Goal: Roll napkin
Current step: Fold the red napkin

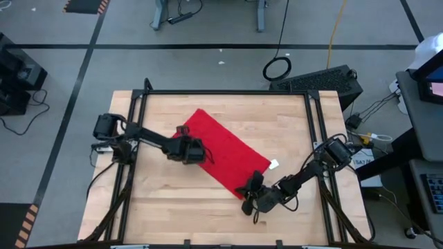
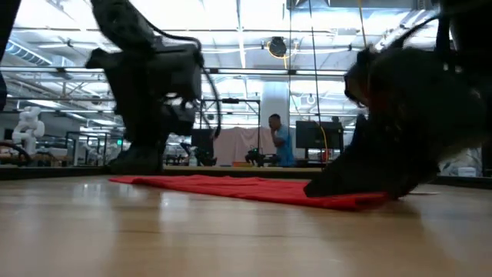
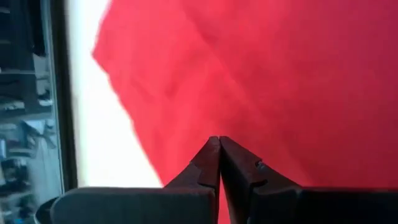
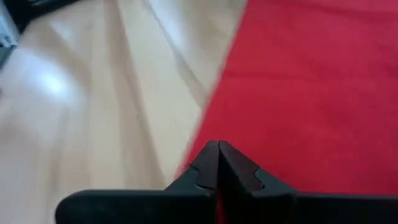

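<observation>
The red napkin (image 1: 225,153) lies flat and diagonal on the middle of the wooden table (image 1: 159,207). The left gripper (image 1: 203,152) pinches its left edge, fingers together. The right gripper (image 1: 252,184) pinches its near right corner, fingers together.

I'm scanning every view for lettering and I can't read a thing. The napkin (image 1: 225,153) has a small white tag (image 1: 274,164) at its edge, but I make out no print on it. The sheet (image 1: 361,161) by the counter (image 1: 166,207) near my right arm looks printed, too small for me to read. The screens (image 2: 311,135) in the room behind are dark. No brand shows on either arm, no numbers, no signs. Both wrist views give me red cloth and bare wood, nothing written.
</observation>
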